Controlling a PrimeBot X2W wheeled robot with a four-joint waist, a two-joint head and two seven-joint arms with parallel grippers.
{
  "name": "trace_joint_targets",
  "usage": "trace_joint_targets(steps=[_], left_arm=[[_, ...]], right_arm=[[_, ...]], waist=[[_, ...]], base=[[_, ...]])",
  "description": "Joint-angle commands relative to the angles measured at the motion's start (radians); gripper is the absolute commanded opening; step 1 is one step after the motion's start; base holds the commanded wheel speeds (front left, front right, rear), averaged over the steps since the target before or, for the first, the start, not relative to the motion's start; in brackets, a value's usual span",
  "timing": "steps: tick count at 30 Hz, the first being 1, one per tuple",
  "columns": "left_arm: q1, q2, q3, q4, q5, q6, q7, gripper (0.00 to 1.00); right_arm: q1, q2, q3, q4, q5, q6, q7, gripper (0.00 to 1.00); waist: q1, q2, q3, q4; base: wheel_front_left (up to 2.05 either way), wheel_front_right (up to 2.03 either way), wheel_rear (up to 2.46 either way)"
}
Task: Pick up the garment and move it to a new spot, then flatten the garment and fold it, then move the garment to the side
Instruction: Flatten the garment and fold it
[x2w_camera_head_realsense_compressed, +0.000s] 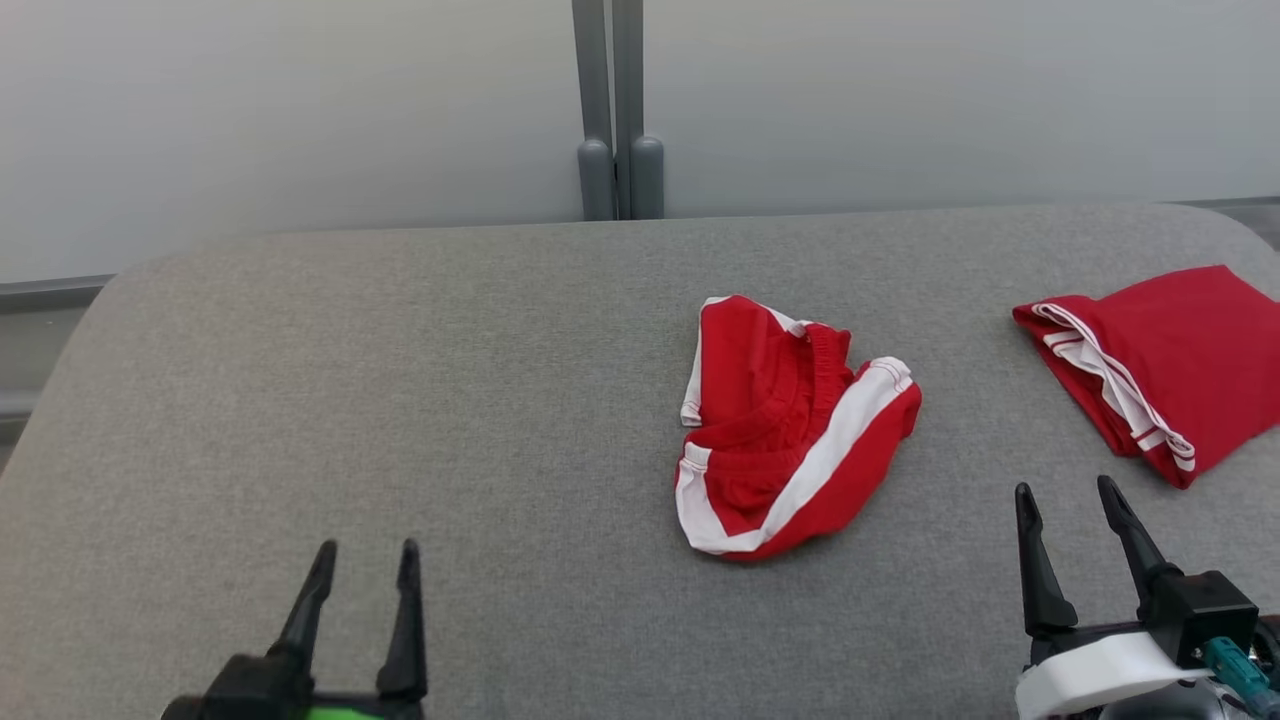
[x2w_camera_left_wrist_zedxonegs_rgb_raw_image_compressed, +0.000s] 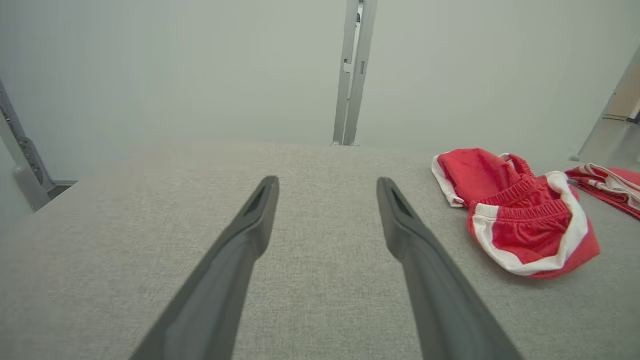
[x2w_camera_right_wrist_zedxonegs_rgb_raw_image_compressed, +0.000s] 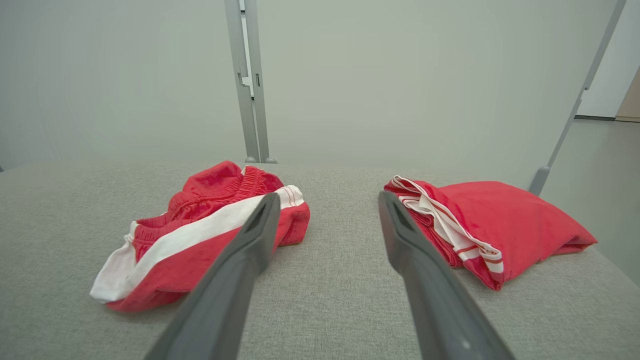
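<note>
Crumpled garment (x2w_camera_head_realsense_compressed: 790, 430), nearer right fingers (x2w_camera_head_realsense_compressed: 1036, 570) than left fingers (x2w_camera_head_realsense_compressed: 403, 625), untouched

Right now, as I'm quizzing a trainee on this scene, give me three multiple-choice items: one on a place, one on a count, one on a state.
1. Where does the crumpled garment lie, relative to the folded garment?
A. to its left, apart from it
B. on top of it
C. to its right

2. How many red garments lie on the grey surface?
A. one
B. two
C. three

3. How do the left end effector and right end effector stand?
A. left shut on cloth
B. right shut on cloth
C. both open, holding nothing

Answers: 1 A, the head view shows bare surface between them; 2 B, one crumpled, one folded; 3 C, both pairs of fingers stand spread with nothing between them.
</note>
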Motion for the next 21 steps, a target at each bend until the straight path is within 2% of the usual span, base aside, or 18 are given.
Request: trace_joint_targets(steps=[1, 7, 8, 12, 17, 21], left_arm=[[-0.052, -0.001, -0.028, 0.01, 0.008, -0.004, 0.0, 1.0], [-0.284, 0.052, -0.284, 0.149, 0.001, -0.005, 0.003, 1.0], [-0.335, 0.061, -0.352, 0.183, -0.014, -0.005, 0.009, 1.0], [-0.496, 0.102, -0.512, 0.305, -0.086, -0.003, 0.061, 1.0], [-0.635, 0.128, -0.625, 0.436, -0.199, -0.003, 0.135, 1.0], [-0.712, 0.17, -0.724, 0.505, -0.265, -0.003, 0.169, 1.0]], right_arm=[[-0.018, -0.002, 0.007, 0.001, -0.011, -0.002, -0.003, 1.0], [-0.061, -0.002, 0.035, -0.006, 0.003, -0.002, -0.003, 1.0], [-0.064, -0.002, 0.035, -0.002, 0.006, -0.002, -0.003, 1.0], [-0.078, -0.001, 0.045, 0.005, 0.021, -0.002, -0.003, 1.0], [-0.096, -0.002, 0.068, 0.009, 0.044, -0.002, -0.003, 1.0], [-0.106, -0.001, 0.074, 0.015, 0.062, -0.002, -0.003, 1.0]], waist=[[0.0, 0.0, 0.023, -0.031], [0.0, 0.0, 0.107, -0.125], [0.0, 0.0, 0.12, -0.14], [0.0, 0.0, 0.156, -0.195], [0.0, 0.0, 0.191, -0.255], [0.0, 0.0, 0.207, -0.29]], base=[[0.0, 0.0, 0.0], [0.0, 0.0, 0.0], [0.0, 0.0, 0.0], [0.0, 0.0, 0.0], [0.0, 0.0, 0.0], [0.0, 0.0, 0.0]])
